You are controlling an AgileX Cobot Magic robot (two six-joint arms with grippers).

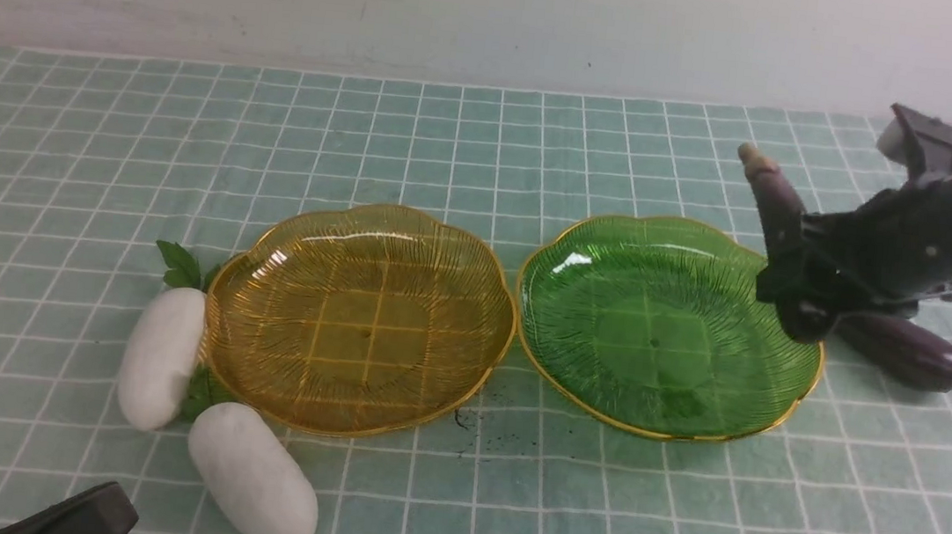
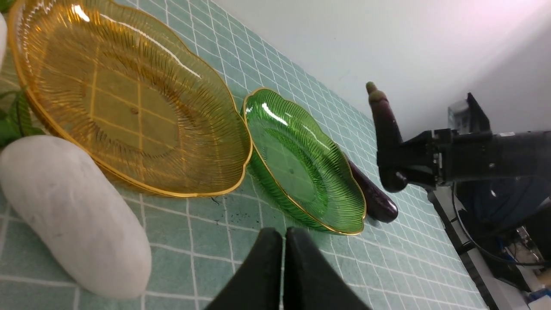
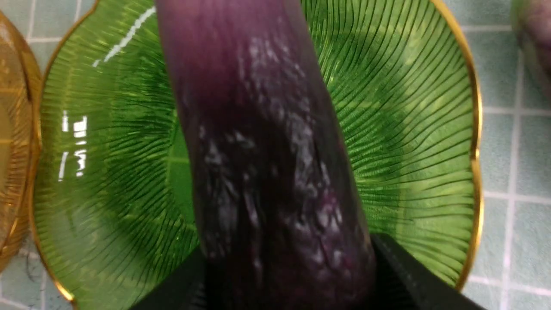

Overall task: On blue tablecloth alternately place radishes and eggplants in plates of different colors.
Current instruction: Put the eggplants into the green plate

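Leftmost, the left gripper [image 2: 284,241] has its fingers together, with nothing between them, high over the near part of the blue tablecloth [image 1: 487,498]. Ahead of it lies one white radish [image 1: 160,358], with green leaves [image 1: 180,264] just beyond, beside the amber plate's left rim. The other radish [image 1: 253,478] lies just to that gripper's right, tilted across the cloth's grid. Farther ahead and right of the same gripper sits the amber plate [image 1: 367,335], nothing in it.

Next comes the green plate [image 1: 654,343], also bare, to the left of the right gripper [image 1: 799,266] and partly below it. That gripper is clamped on an eggplant [image 1: 777,201], held up above the plate's right side, its stem end raised. Below the gripper and farther right, the second eggplant [image 1: 905,350] lies on the cloth beside the green plate. A small pale marking [image 2: 507,134] on the right arm is too small to read.
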